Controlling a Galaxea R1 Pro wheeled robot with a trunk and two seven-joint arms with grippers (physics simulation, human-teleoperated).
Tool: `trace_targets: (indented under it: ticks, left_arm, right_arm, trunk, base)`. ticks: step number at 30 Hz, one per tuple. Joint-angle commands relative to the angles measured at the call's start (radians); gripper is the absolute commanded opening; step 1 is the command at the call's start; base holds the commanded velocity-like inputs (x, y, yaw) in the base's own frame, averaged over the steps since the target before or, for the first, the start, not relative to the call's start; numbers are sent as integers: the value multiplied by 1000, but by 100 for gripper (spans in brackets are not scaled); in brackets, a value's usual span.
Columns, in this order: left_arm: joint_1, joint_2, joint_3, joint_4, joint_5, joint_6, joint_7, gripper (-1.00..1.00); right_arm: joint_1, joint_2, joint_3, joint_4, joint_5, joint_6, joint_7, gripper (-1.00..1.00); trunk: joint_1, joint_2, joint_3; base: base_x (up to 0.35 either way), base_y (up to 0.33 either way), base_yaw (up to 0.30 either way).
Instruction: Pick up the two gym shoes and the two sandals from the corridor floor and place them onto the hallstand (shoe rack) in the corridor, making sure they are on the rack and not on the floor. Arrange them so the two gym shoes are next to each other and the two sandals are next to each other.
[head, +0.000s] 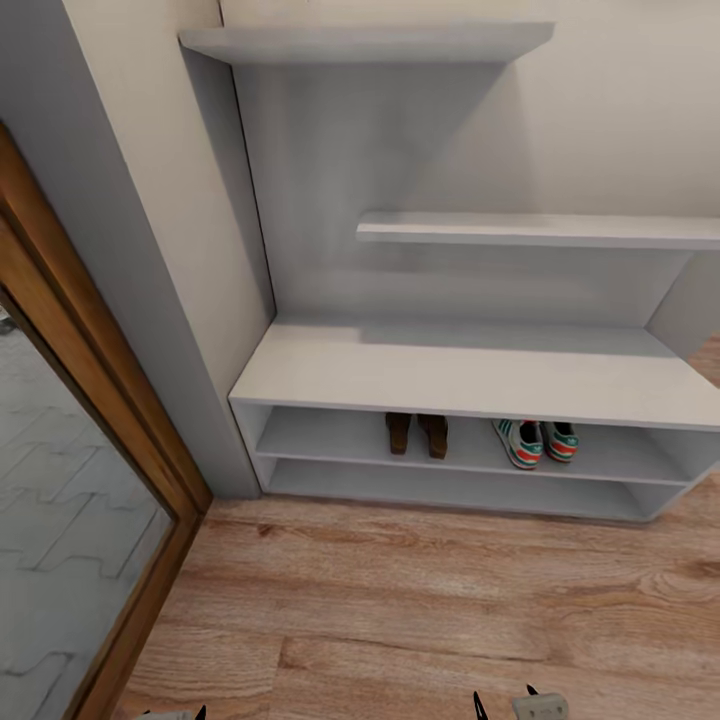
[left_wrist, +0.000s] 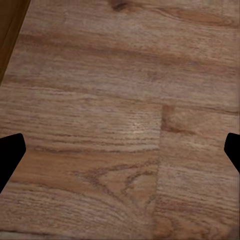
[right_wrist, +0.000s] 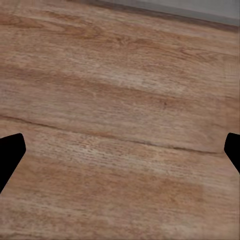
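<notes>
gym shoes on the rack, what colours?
Cream-white gym shoes with green stripes and red-orange patches; clearest in the head view.

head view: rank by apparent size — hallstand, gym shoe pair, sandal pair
1. Hallstand, by far the largest.
2. Gym shoes, side by side on the upper shoe shelf.
3. Sandals, side by side on the same shelf.
Both pairs are partly hidden under the bench top, so ranks 2 and 3 are unsure.

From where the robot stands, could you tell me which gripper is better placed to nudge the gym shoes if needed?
Probably the right gripper: the gym shoes sit on the hallstand shelf's right side; both grippers are open over floor.
</notes>
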Motion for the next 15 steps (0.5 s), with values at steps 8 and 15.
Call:
trace_targets:
  ticks: [8, 15]
  left_arm:
    - [-1, -3, 8, 1, -9, -4, -7, 100]
    - [-1, -3, 8, 1, -9, -4, -7, 100]
  right_arm:
    - [-1, 0, -6, 1, 11, -3, -4, 100]
    - [-1, 0, -6, 1, 11, -3, -4, 100]
  trunk:
    - [-31, 56, 24]
    - [-58, 105, 46]
  base:
    - [0, 0, 0]
    - [0, 0, 0]
